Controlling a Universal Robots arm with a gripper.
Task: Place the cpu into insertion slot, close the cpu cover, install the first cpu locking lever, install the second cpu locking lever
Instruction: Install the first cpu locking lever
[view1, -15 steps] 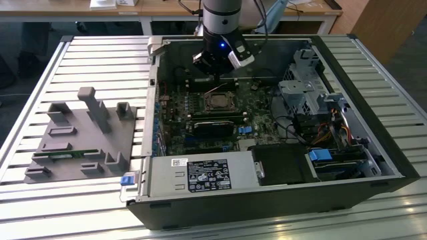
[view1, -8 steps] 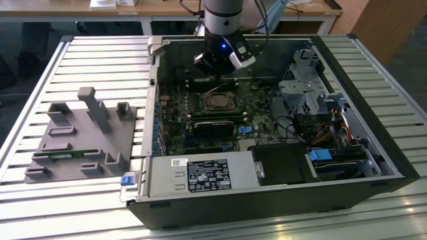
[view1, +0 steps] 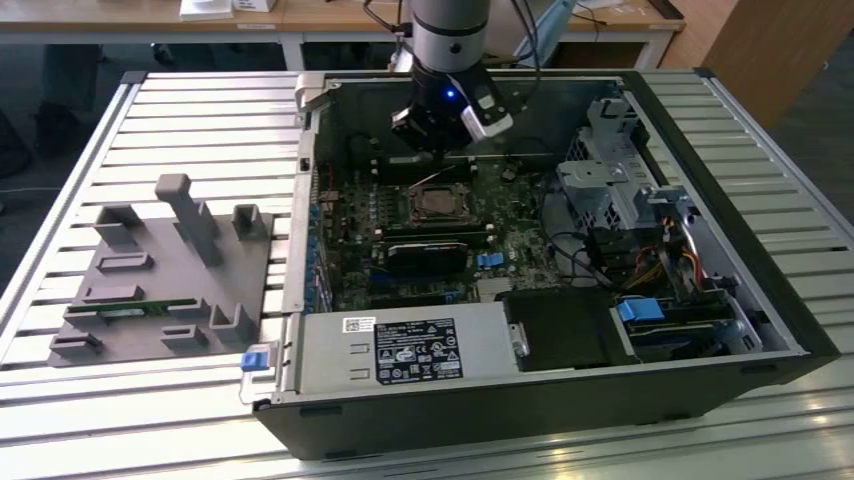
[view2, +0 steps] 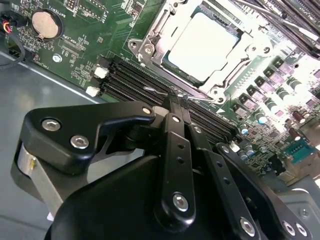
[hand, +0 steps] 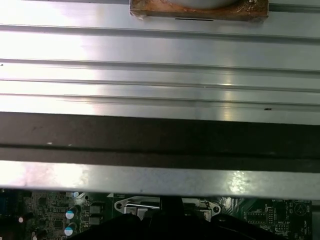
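The cpu (view2: 202, 45), a pale square chip, lies in the insertion slot (view2: 139, 48) on the green board. The silvery cpu cover (view2: 167, 27) lies flat around it as a frame. My gripper (view2: 177, 100) hovers at the slot's edge beside the memory slots, its two black fingers pressed together and shut. A thin metal lever end (view2: 156, 90) lies right at the tips; it is not gripped. In the exterior view the gripper (view1: 438, 150) hangs just behind the slot (view1: 434, 205) inside the open case. The first wrist view has the cover's edge (hand: 131, 205) at its lower border.
The open computer case (view1: 747, 300) lies on a slatted metal table (view1: 200, 120). A grey fixture block (view1: 160, 270) stands at the exterior view's left. Around the slot are a black card (view1: 434, 255), a drive cage (view1: 614, 190), memory slots (view2: 130, 82) and a coin battery (view2: 44, 24).
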